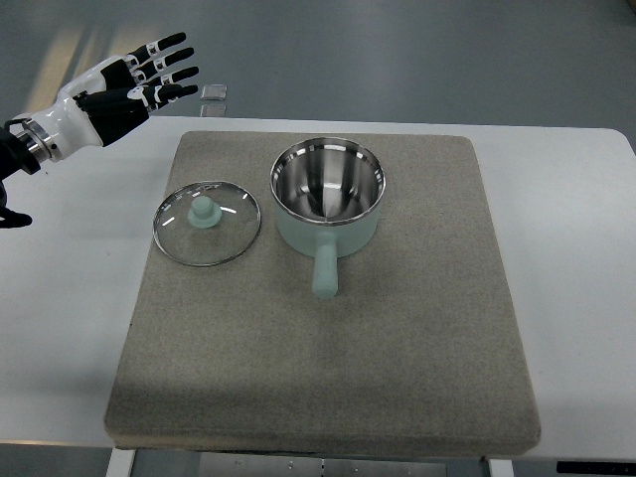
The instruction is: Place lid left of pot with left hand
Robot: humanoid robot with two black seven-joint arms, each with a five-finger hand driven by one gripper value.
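Lid (pixel 207 223) flat on mat (pixel 397 348) left of pot (pixel 328 194), left hand (pixel 134 84) empty, fingers spread

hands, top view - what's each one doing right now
Left hand: open, fingers spread, holding nothing, away from the lid.
Right hand: not in view.

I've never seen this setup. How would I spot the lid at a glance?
Find the grey felt-like mat covering most of the white table. On its left part, beside the mint-green steel-lined pot, lies a round glass lid with a metal rim. It is flat, see-through and has a mint-green knob in its middle, unlike the deep pot.
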